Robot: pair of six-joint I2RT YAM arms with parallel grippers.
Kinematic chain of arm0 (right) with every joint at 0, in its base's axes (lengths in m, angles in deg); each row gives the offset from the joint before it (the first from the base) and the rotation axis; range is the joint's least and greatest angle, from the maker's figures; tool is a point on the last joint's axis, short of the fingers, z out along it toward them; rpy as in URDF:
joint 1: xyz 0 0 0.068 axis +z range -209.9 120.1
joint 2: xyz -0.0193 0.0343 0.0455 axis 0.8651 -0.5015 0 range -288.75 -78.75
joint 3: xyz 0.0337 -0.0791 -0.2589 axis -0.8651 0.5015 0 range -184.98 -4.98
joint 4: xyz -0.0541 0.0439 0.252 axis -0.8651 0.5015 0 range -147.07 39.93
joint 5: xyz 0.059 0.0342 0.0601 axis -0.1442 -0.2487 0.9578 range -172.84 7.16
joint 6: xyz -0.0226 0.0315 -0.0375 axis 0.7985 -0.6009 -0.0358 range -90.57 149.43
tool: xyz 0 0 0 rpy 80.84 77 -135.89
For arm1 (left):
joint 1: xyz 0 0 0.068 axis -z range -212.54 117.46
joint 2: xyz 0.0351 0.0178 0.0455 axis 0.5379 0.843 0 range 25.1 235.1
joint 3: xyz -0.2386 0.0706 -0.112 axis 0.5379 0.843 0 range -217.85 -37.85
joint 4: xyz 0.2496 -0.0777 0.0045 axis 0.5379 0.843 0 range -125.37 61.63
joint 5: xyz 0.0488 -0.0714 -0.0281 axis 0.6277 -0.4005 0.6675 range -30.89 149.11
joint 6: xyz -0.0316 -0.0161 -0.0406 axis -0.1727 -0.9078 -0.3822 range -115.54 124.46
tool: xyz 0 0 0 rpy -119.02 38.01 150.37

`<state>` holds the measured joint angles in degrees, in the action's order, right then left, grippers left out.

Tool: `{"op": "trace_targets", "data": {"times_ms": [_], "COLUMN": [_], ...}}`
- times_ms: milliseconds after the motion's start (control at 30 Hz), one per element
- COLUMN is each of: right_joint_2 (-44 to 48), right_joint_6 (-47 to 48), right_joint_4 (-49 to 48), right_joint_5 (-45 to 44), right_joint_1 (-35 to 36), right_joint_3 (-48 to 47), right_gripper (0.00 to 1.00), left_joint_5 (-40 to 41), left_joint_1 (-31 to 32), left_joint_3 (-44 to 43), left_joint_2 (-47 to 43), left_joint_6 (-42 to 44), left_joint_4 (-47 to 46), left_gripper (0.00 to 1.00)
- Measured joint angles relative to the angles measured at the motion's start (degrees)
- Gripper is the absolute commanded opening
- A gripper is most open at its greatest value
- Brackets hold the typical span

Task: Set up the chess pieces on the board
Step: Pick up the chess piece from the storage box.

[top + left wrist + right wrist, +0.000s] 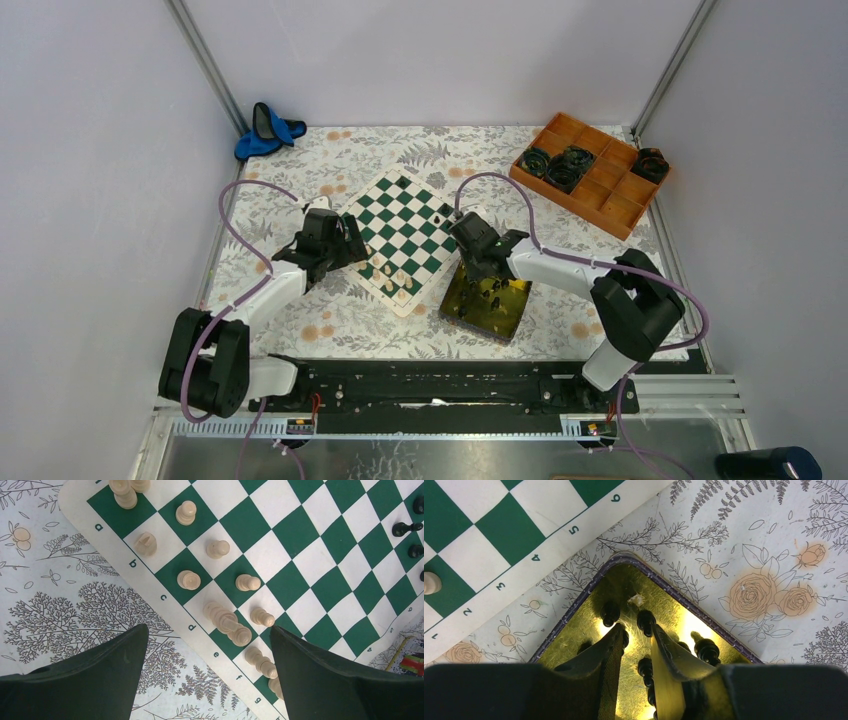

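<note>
The green and white board (410,225) lies at the table's middle, turned at an angle. Cream-white chess pieces (227,622) stand and lie in two rough rows along its near-left side. A few black ones (406,528) stand at the far side. My left gripper (208,628) hangs open over the board's lettered edge, holding nothing. My right gripper (637,628) reaches down into the yellow-gold tin tray (574,640), its jaws narrowly apart. Between them lies a black piece (645,667), with a gap showing on its left. Several more black pieces lie around the fingertips.
An orange compartment tray (600,200) with black coiled items stands at the back right. A blue object (268,130) lies in the back left corner. The tin tray (505,325) sits just right of the board's near corner, on the floral cloth.
</note>
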<state>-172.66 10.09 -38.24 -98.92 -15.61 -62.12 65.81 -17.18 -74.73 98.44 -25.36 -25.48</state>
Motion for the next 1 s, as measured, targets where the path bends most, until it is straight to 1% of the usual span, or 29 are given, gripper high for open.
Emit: {"op": "trace_targets", "data": {"times_ms": [433, 833, 1000], "right_joint_2": [-0.35, -1.64, -1.75], "right_joint_6": [-0.07, -0.5, -0.66], "right_joint_4": [0.11, 0.09, 0.11], "right_joint_5": [0.04, 0.39, 0.57], "right_joint_1": [-1.27, -1.95, -2.05], "right_joint_3": [0.0, 0.0, 0.0], "right_gripper": [0.3, 0.22, 0.21], "left_joint_5": [0.0, 0.02, 0.04], "left_joint_1": [0.0, 0.0, 0.0], "left_joint_3": [0.0, 0.0, 0.0], "left_joint_2": [0.0, 0.0, 0.0], "left_joint_6": [0.0, 0.02, 0.02], "left_joint_4": [0.0, 0.0, 0.0], "left_gripper": [0.99, 0.99, 0.99]}}
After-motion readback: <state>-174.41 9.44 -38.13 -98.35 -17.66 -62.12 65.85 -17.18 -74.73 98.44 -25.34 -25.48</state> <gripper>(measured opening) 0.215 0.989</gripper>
